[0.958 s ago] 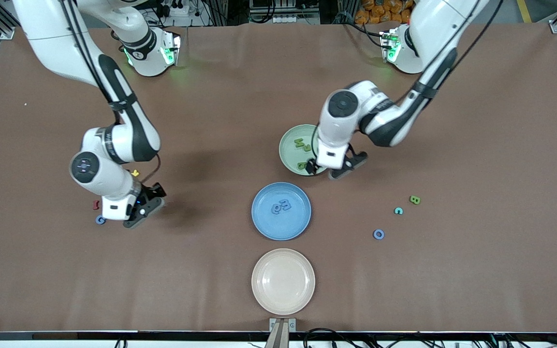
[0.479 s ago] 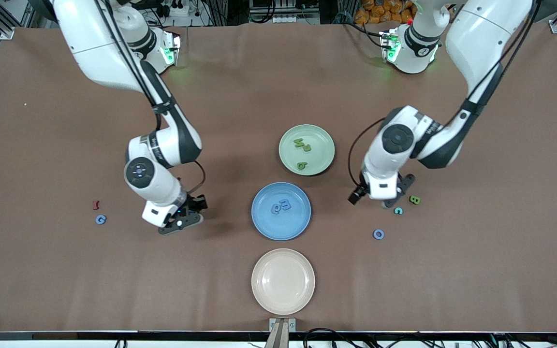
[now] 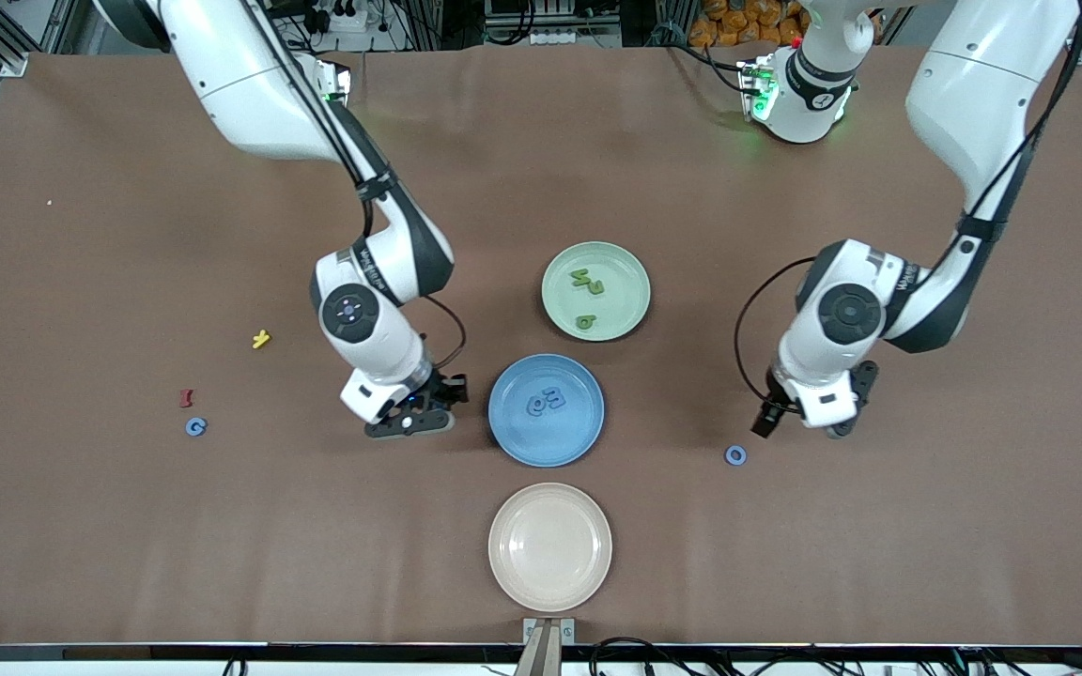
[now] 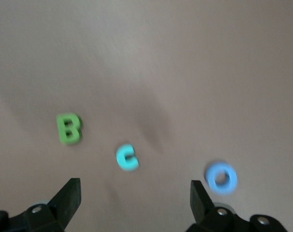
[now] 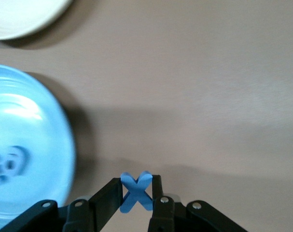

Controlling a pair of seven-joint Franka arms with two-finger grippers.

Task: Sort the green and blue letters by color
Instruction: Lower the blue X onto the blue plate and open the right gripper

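My right gripper (image 3: 408, 422) is shut on a blue letter X (image 5: 136, 191) and holds it just above the table beside the blue plate (image 3: 515, 441), toward the right arm's end. That plate holds two blue letters (image 3: 546, 401). The green plate (image 3: 630, 272) holds three green letters (image 3: 587, 322). My left gripper (image 4: 135, 187) is open over a green B (image 4: 69, 128) and a teal C (image 4: 127, 157), with a blue O (image 4: 221, 178) beside them. In the front view the left gripper (image 3: 827, 427) hides the B and C, and the O (image 3: 735, 455) shows. A blue G (image 3: 195, 426) lies toward the right arm's end.
An empty cream plate (image 3: 550, 546) sits nearer the front camera than the blue plate. A red letter (image 3: 187, 398) lies next to the blue G, and a yellow letter (image 3: 261, 339) lies farther from the camera. The blue plate's rim (image 5: 64, 145) shows close to the held X.
My right arm swung from beside the red letter and blue G to the blue plate's edge. My left arm swung from the green plate to over the green B and teal C.
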